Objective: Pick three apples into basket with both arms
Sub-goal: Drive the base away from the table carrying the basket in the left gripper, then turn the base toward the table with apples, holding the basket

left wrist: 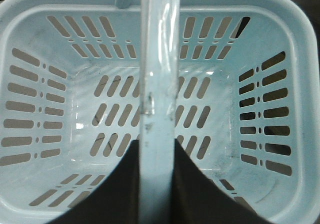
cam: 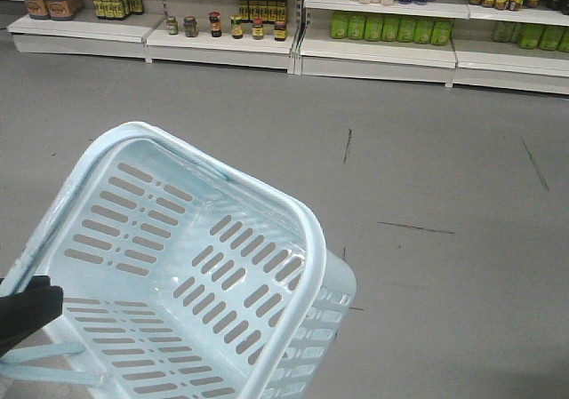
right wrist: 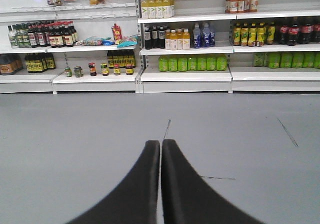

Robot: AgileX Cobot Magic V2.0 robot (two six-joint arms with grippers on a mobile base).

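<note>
The pale blue basket hangs tilted in the lower left of the front view, with nothing inside it. My left gripper is shut on the basket's swing handle, which runs up the middle of the left wrist view above the slotted bottom. A bit of the left arm shows black at the left edge of the front view. My right gripper is shut with nothing in it, pointing over the grey floor toward the shelves. No apples are in view.
White store shelves with bottles and jars run along the far wall. Green bottles stand on a low shelf straight ahead of the right gripper. Grey floor with dark scuff marks lies between.
</note>
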